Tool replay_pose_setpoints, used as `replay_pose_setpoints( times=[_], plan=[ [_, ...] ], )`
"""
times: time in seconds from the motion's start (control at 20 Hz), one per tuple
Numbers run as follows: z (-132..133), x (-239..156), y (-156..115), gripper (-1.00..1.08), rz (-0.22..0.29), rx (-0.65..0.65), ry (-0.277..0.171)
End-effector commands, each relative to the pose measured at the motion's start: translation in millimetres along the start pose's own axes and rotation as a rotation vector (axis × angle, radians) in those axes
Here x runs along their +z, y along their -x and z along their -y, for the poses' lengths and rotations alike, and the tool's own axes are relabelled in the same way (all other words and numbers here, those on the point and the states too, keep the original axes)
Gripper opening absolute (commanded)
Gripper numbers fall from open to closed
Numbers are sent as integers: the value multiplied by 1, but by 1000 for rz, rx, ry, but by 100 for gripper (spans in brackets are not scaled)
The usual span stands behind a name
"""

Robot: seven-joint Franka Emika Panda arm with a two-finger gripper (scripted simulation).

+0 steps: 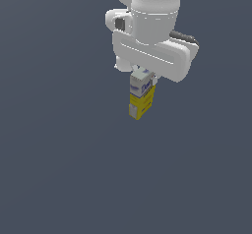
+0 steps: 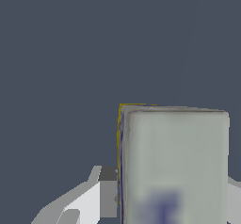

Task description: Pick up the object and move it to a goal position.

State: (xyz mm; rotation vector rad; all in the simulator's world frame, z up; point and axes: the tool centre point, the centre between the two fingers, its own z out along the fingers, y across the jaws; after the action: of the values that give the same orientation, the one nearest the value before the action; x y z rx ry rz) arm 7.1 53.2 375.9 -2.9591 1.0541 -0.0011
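1. Carton [image 1: 141,96] sits directly under the gripper [image 1: 143,78], white top tucked up into it, yellow lower part hanging clear below.
2. Gripper looks clenched on the carton: in the wrist view a finger [image 2: 101,195] presses against one carton [image 2: 174,166] side, and a sliver of the other finger shows at the opposite side.
3. Grip is high, on the white top. Probably because the gripper came straight down over it; the carton is narrower than the jaw span, so it fits between the fingers.
4. Can't tell whether the carton is off the floor. The exterior view shows no shadow or contact line under it.
5. No goal marker visible in either view.
6. One fingertip shows at the carton's right side in the exterior view; the lettering is too blurred to read.
7. Arm is cut off above the wrist.
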Motion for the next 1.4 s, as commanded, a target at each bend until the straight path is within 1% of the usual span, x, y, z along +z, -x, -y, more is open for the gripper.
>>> replay_pose_setpoints(
  times=[0.0,0.35,0.7,1.0,1.35],
  plan=[
    [0,-26,0,-100,1,0,1],
    [3,-87,0,-100,1,0,1],
    [5,-132,-1,-100,1,0,1],
    [7,-160,-3,-100,1,0,1],
    [9,-178,-4,-100,1,0,1]
  ],
)
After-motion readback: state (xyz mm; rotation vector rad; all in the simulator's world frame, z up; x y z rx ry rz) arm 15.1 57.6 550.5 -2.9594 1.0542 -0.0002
